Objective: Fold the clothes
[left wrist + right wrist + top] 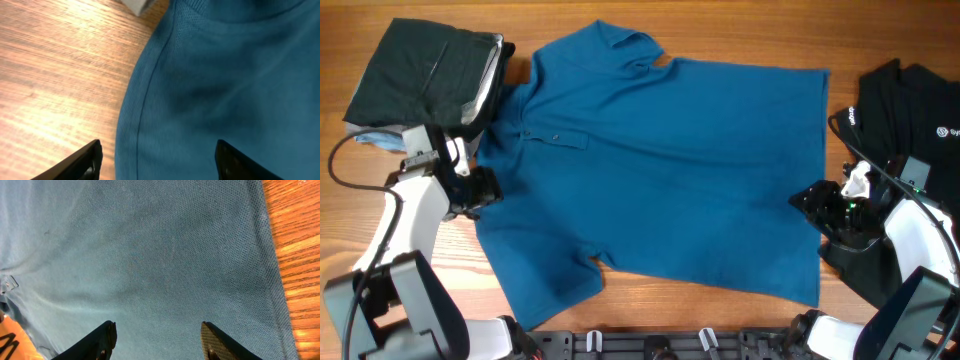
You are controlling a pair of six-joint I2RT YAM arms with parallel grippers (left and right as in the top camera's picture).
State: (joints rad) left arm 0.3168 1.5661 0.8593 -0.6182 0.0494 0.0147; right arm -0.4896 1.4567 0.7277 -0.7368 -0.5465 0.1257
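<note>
The blue polo shirt (660,170) lies spread flat on the table, collar toward the left, hem toward the right. My left gripper (485,190) is open over the shirt's left edge near the sleeve; in the left wrist view the shirt's seamed edge (145,100) runs between the open fingers (157,162). My right gripper (810,197) is open over the shirt near its hem; the right wrist view shows blue fabric (150,255) between the open fingers (157,337). Black garments with a white logo (910,110) lie at the right.
A folded dark garment stack (425,75) sits at the back left on a pale item (380,140). Bare wooden table (420,310) shows at the front left and beside the hem (300,255).
</note>
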